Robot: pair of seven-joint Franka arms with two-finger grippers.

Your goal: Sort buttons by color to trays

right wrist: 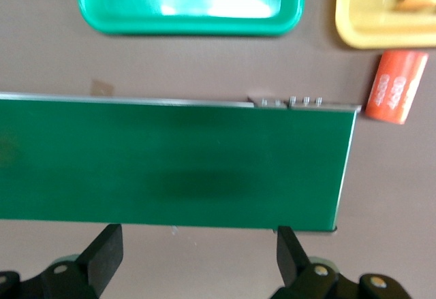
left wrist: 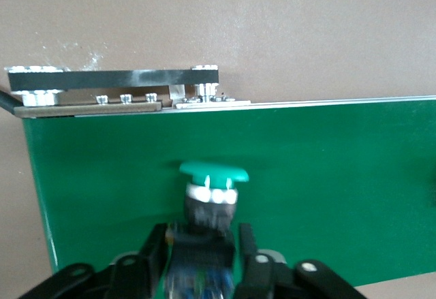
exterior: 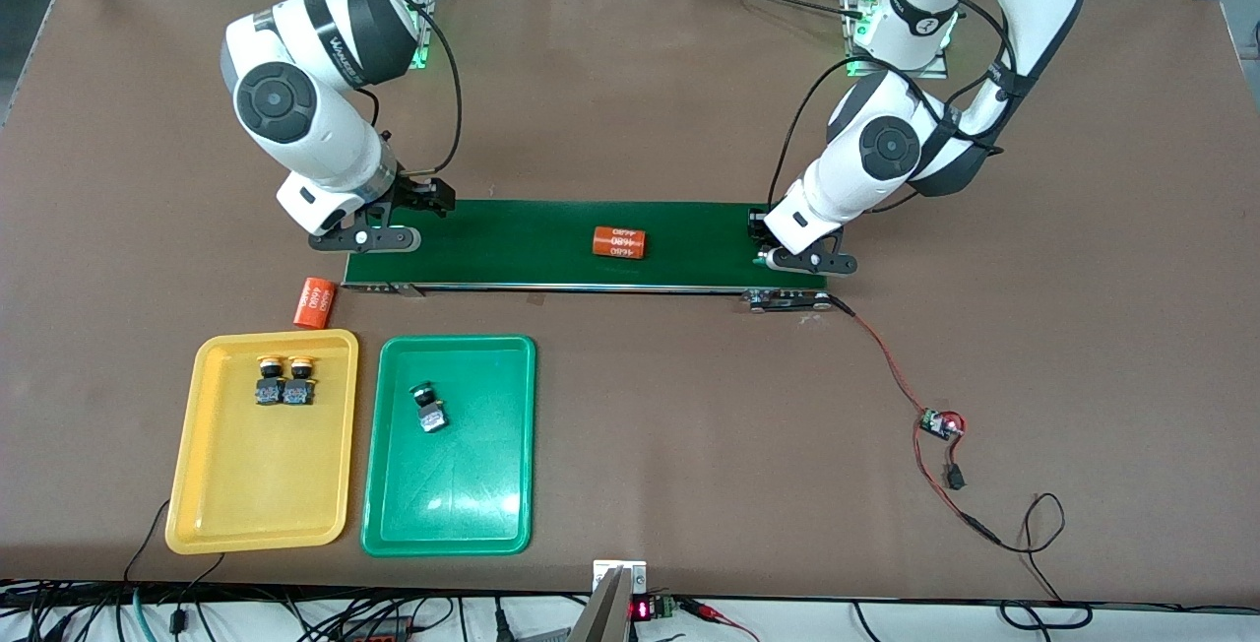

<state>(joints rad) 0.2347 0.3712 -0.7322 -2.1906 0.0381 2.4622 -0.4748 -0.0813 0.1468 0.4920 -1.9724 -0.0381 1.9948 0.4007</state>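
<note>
Two glossy plastic trays — a yellow tray [exterior: 197, 445] and a green tray [exterior: 394, 484] with bright glare spots — lie on a matt brown tabletop [exterior: 689, 445]. The dark green conveyor belt [exterior: 512, 243] looks smooth and matt, edged by a shiny metal rail [left wrist: 116, 81]. An orange cylinder [exterior: 619, 242] appears smooth, with white print.

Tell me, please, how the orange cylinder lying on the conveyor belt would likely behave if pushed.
The orange cylinder lies on its side on the conveyor belt, so it would probably roll. It looks smooth, so perhaps slippery. It appears rigid.
</note>
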